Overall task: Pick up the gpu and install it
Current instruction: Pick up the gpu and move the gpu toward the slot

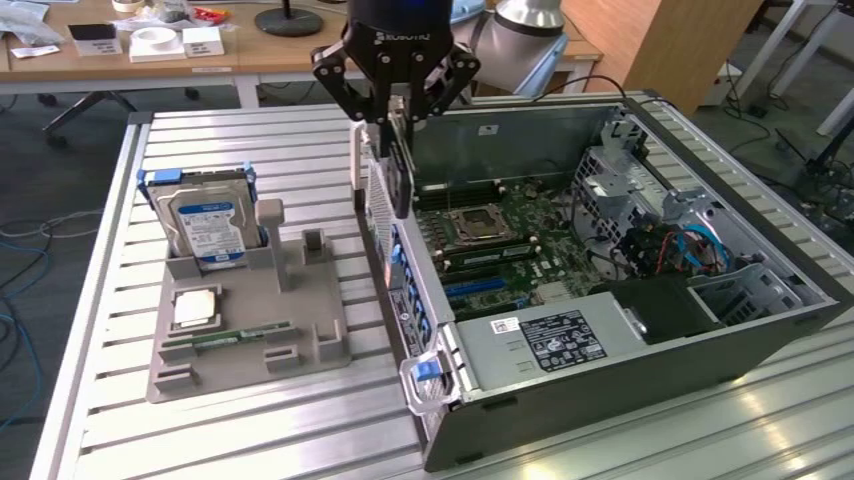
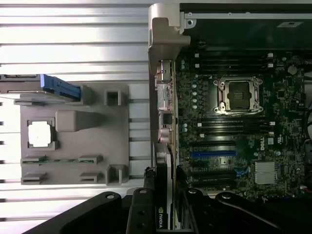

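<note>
1. Exterior view: the end effector [image 1: 396, 122] is clamped on the upper edge of the gpu [image 1: 387, 185]. The card hangs upright at the rear wall of the open computer case [image 1: 747, 330], which stands on the desk [image 1: 240, 430].
2. Wrist view: the gpu [image 2: 164, 175] shows edge-on between the end effector [image 2: 165, 214] fingers, near the blue expansion slot [image 2: 212, 154]. It looks light, stiff and fragile, so it is best held by the board's edges, not its components.
</note>
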